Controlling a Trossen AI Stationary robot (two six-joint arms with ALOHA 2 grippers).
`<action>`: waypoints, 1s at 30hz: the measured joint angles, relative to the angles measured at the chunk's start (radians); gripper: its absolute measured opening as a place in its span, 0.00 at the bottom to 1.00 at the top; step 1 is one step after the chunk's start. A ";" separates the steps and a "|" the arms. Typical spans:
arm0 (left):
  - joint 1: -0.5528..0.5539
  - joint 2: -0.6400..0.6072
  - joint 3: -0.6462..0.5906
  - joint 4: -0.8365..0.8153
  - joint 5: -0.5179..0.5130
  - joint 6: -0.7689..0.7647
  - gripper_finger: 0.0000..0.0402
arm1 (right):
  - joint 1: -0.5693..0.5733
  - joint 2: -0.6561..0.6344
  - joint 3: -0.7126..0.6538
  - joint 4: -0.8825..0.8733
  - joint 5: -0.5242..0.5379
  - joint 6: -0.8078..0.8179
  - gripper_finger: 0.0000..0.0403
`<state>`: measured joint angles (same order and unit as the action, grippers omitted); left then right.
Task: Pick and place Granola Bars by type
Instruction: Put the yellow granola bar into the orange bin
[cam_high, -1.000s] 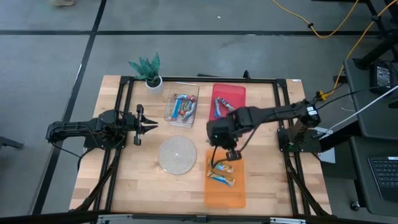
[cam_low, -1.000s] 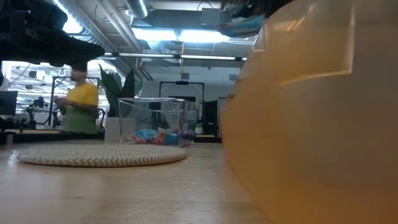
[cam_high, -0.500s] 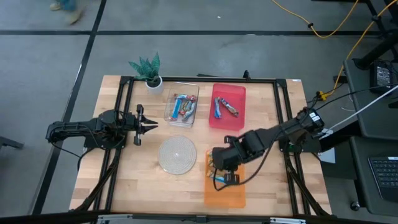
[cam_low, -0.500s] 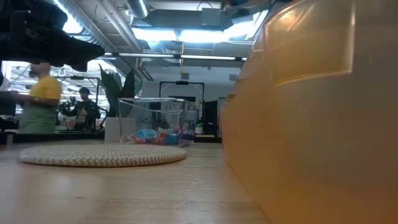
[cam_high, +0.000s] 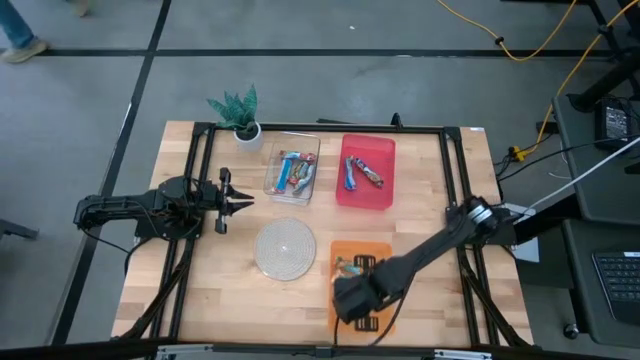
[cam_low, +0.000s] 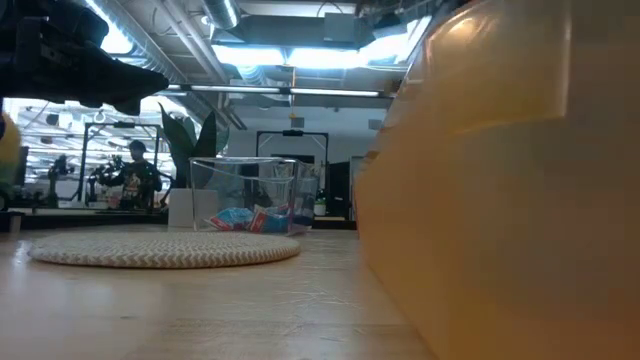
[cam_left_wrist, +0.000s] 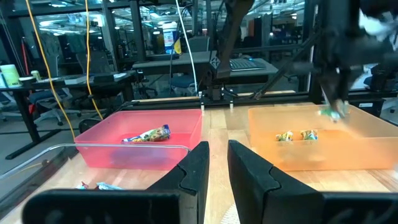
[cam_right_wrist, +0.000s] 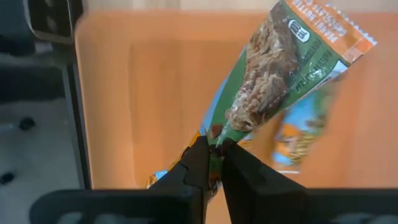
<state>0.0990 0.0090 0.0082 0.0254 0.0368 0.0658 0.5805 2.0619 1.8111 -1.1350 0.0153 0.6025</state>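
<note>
- Three bins on the wooden table (cam_high: 210, 290): a clear bin (cam_high: 290, 172) at the far middle, a red bin (cam_high: 367, 190) just right of it, and an orange bin (cam_high: 378, 252) nearer, below the red one.
- Bar count as best I can make out: three-ish wrapped bars in the clear bin (they overlap, so not sure), two in the red bin, two lying at the far end of the orange bin, plus the one I'm carrying.
- My right gripper (cam_right_wrist: 213, 163) is clamped around the middle of a granola bar (cam_right_wrist: 280, 68), green and orange wrapper, peanut butter print. It hangs over the near part of the orange bin, above the bin floor and not resting on it.
- In the right wrist view that bar's long axis runs diagonally across my fingertips, with the orange-trimmed end pointing out from the pinched middle. Another bar (cam_right_wrist: 298, 137) lies on the bin floor under it, blurry.
- In the left wrist view the two bars in the orange bin (cam_left_wrist: 294, 135) lie side by side, and one bar in the red bin (cam_left_wrist: 147, 134) lies lengthwise along the bin.
- My left gripper (cam_high: 240, 201) waits over the left side of the table, fingers nearly together with just a thin gap, holding nothing.
- Also around: a round woven mat (cam_high: 285, 249) between the arms and a small potted plant (cam_high: 240, 112) at the far left corner.
</note>
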 joint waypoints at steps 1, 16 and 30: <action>0.000 0.000 0.000 0.000 0.000 0.000 0.14 | 0.008 0.018 0.000 0.000 -0.015 -0.001 0.09; 0.000 0.000 0.000 0.000 0.000 0.000 0.14 | 0.088 0.133 -0.007 0.080 -0.053 -0.008 0.10; 0.000 0.000 0.000 0.000 0.000 0.000 0.14 | 0.088 0.137 -0.127 0.179 -0.053 -0.037 0.11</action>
<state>0.0986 0.0092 0.0082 0.0254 0.0372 0.0662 0.6687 2.1991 1.6836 -0.9560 -0.0375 0.5659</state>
